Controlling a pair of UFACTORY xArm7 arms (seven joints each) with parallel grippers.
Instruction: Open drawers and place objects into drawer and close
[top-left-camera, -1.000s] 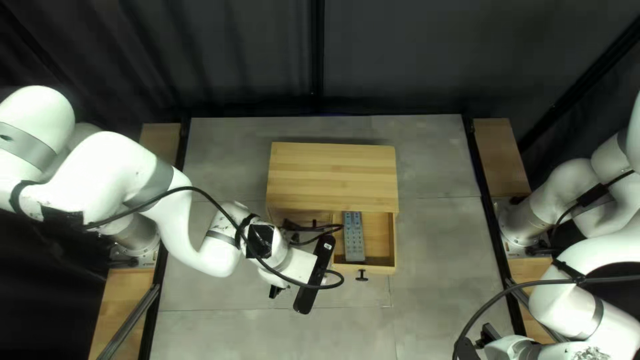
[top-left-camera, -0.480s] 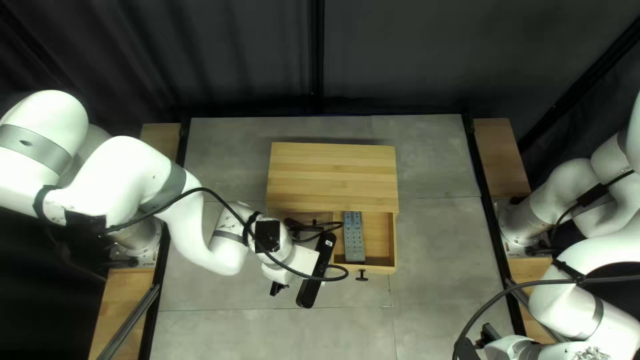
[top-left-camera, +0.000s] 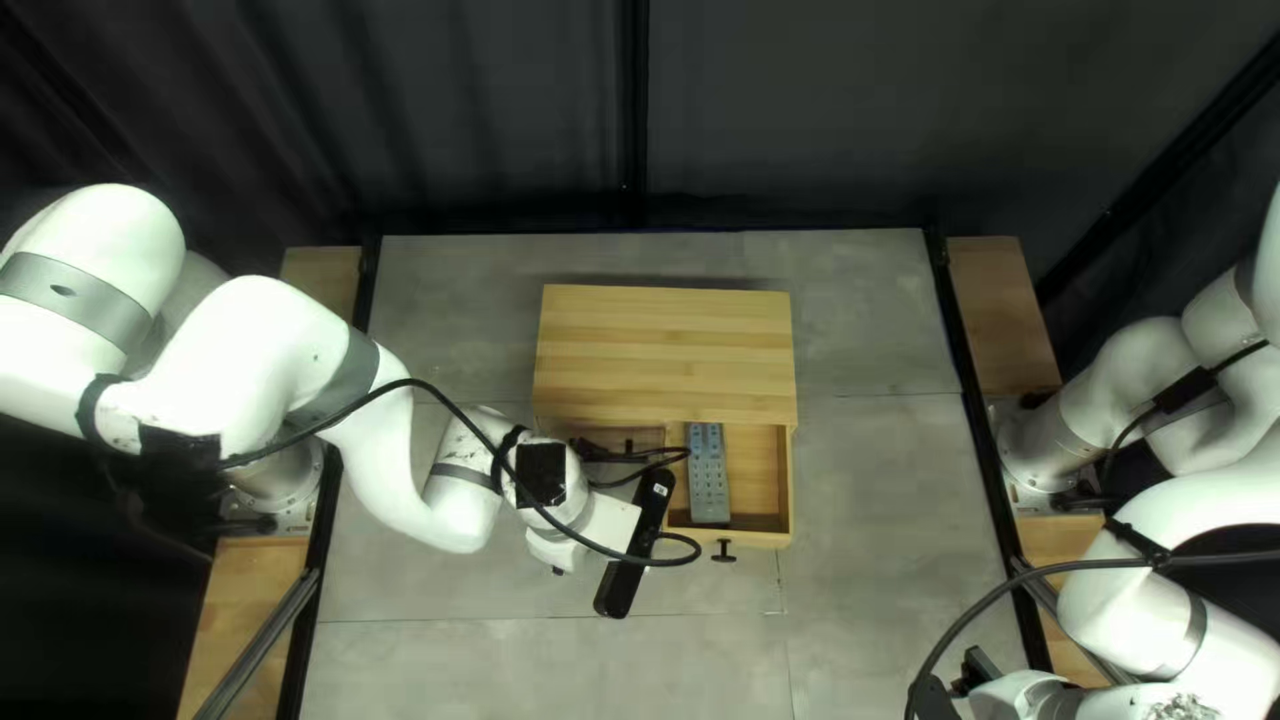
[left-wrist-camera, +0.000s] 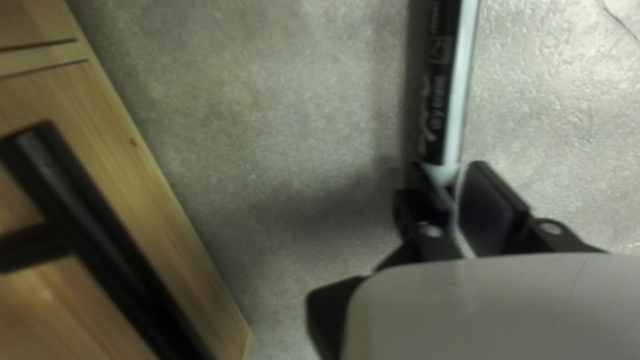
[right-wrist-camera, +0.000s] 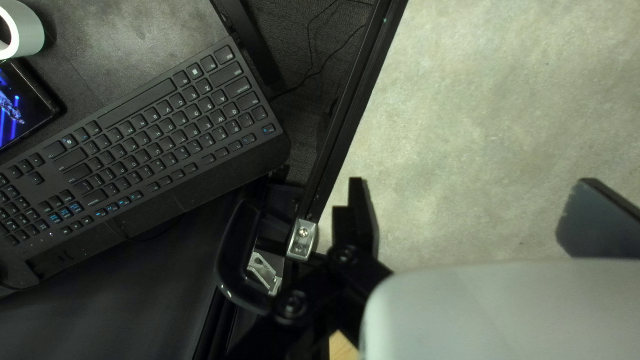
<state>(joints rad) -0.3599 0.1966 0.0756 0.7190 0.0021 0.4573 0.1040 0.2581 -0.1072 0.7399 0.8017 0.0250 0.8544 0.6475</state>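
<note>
In the top left view my left gripper (top-left-camera: pixel 635 544) is low beside the pulled-out drawer (top-left-camera: pixel 792 487) of the wooden cabinet (top-left-camera: pixel 664 350); its fingertips are hidden there. A grey slab with rows of dots (top-left-camera: pixel 708 474) lies in the drawer. My right gripper (top-left-camera: pixel 979 670) is at the bottom right. In the left wrist view my left gripper (left-wrist-camera: pixel 457 190) is shut on one end of a black-and-white marker (left-wrist-camera: pixel 448 100), which extends ahead along the table. The black drawer handle (left-wrist-camera: pixel 87 227) is off to one side. My right gripper (right-wrist-camera: pixel 470 217) stands wide open with nothing between its fingers.
Black cables (top-left-camera: pixel 620 460) show in front of the cabinet's closed left side. Beyond the table's black edge rail (right-wrist-camera: pixel 353 100), the right wrist view shows a keyboard (right-wrist-camera: pixel 160 127), a white roll (right-wrist-camera: pixel 27 30) and a lit screen (right-wrist-camera: pixel 17 107).
My left arm has shifted slightly right and toward the cabinet. A black finger that stuck out from under its wrist has mostly drawn in as the gripper closed. The right arm has stayed still.
</note>
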